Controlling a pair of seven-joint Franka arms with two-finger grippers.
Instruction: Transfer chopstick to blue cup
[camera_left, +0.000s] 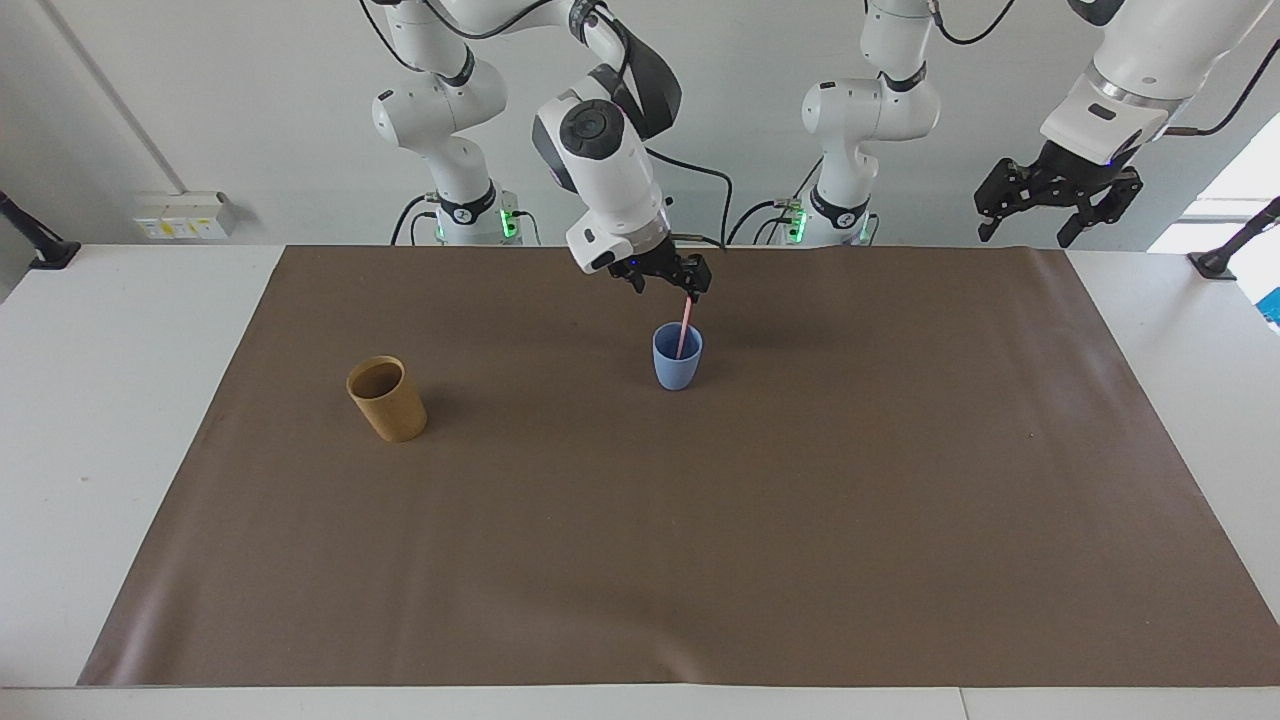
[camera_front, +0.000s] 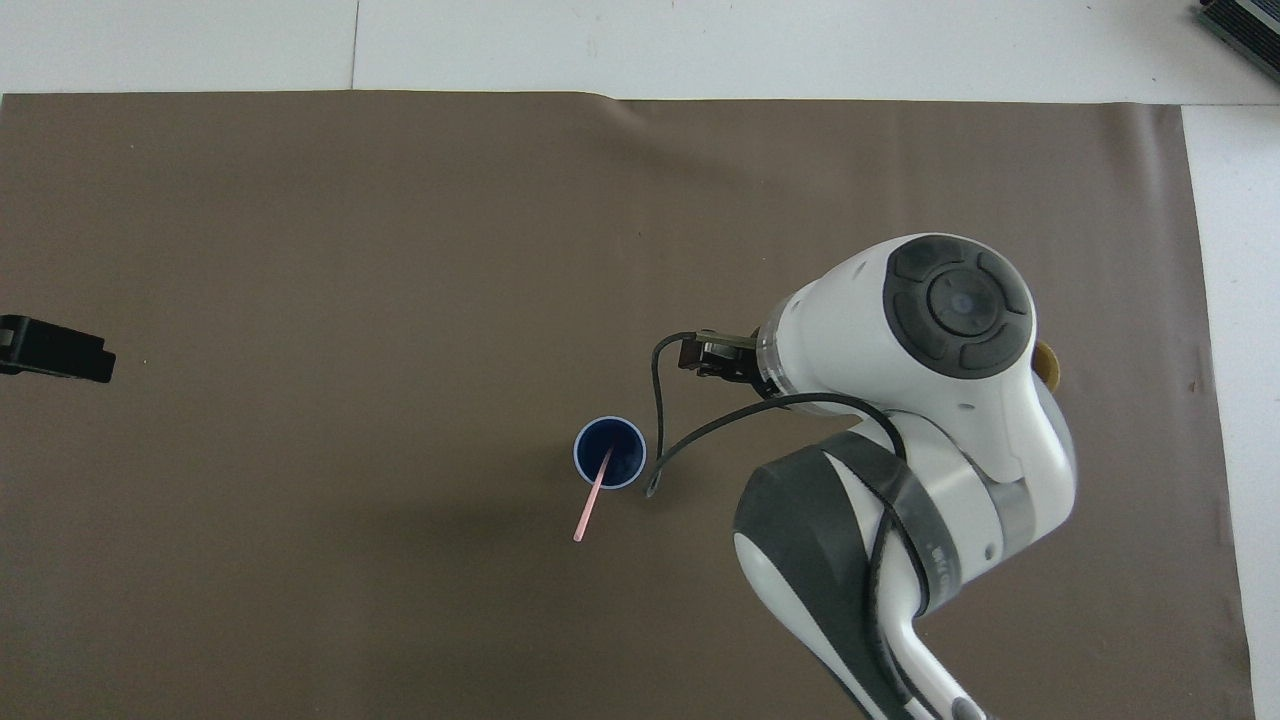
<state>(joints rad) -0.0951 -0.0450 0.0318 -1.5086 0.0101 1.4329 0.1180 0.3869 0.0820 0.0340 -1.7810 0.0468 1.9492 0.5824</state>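
The blue cup (camera_left: 677, 360) (camera_front: 610, 453) stands upright on the brown mat, about midway between the two arms' ends. The pale pink chopstick (camera_left: 685, 325) (camera_front: 590, 505) rests in it, its lower end inside and its upper end leaning over the rim toward the robots. My right gripper (camera_left: 668, 288) (camera_front: 702, 355) hangs open well above the cup, shifted toward the right arm's end, with nothing between its fingers. My left gripper (camera_left: 1030, 232) (camera_front: 55, 348) waits open, raised over the left arm's end of the table.
A tan-brown cup (camera_left: 387, 400) stands on the brown mat (camera_left: 800, 550) toward the right arm's end; in the overhead view only a sliver of the tan-brown cup (camera_front: 1048, 365) shows past the right arm. White tabletop surrounds the mat.
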